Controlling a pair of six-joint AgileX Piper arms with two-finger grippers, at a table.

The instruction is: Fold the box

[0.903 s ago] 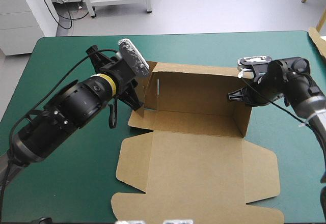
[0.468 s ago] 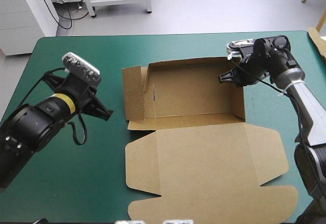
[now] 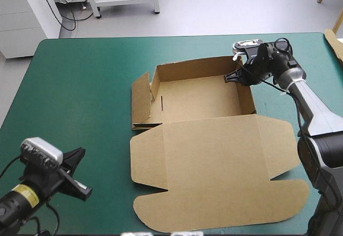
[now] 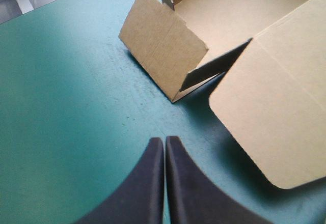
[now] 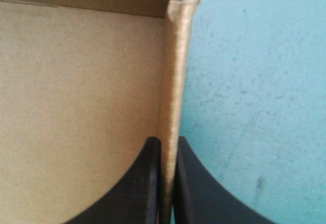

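My left gripper point(image 4: 164, 147) has pulled right back from the box point(image 3: 198, 99). Just before, it was at the left end wall; now it hovers over the near-left corner of the table point(image 3: 80, 86), fingers pressed together on nothing, well clear of the board. The left flap point(image 3: 141, 99) it left behind stands on its own, splayed outward and not tucked in, so I judge that end unfinished and likely to need another pass. My right gripper point(image 5: 167, 142) has slid toward the far side, and the box has shifted a little with it. It now pinches the right wall point(image 5: 173, 71), one finger inside the tray and one outside against the teal-green cover. The box sits at the middle of the table toward the far side, with far and right walls raised and the lid point(image 3: 214, 171) lying flat toward me. From my left gripper, the loose flap lies ahead and the lid's rounded corner just beside it.
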